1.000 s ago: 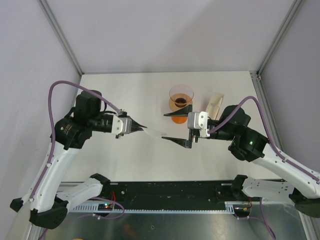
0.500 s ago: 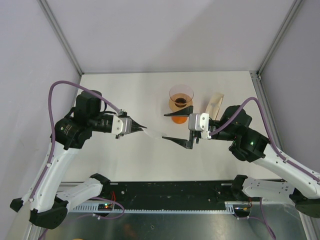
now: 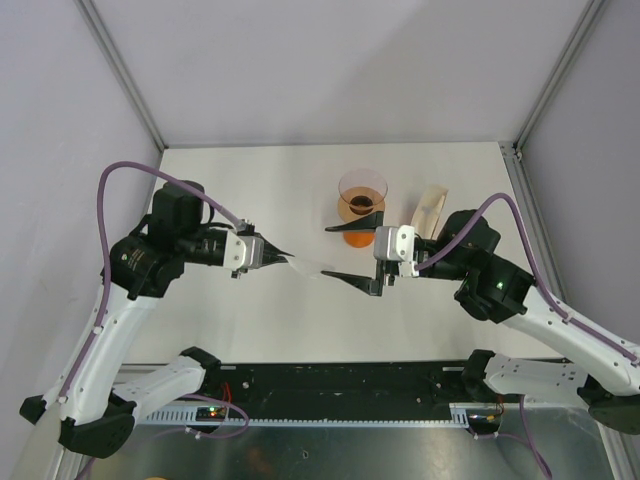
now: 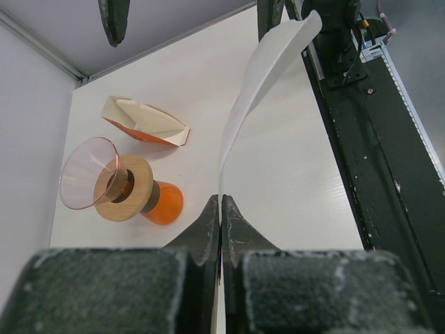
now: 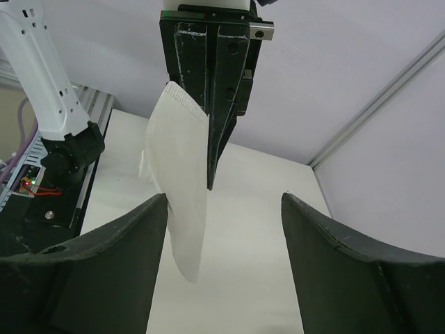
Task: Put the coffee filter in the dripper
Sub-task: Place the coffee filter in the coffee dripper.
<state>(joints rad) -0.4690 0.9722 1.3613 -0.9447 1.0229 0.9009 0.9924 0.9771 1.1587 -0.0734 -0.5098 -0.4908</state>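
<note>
Observed left gripper [image 3: 284,257] pinched shut on filter [image 3: 310,267] edge, holding it aloft mid-table. Noted right gripper [image 3: 348,253] spread wide, nudged slightly left toward filter's free end over last half-second; judged as lining up to take or open it. Located dripper [image 3: 362,186] further back atop beaker [image 4: 163,203], not yet loaded.

The white, matte desk [image 3: 250,180] carries two things, both in its far right part. An orange-tinted glass beaker [image 4: 163,203] stands on the surface, bearing a flat brown wooden ring [image 4: 128,186] and the clear pinkish funnel-shaped dripper [image 4: 83,174]. Near it on the right, apart from it, an open cream holder stands, close to the desk's right edge.
</note>
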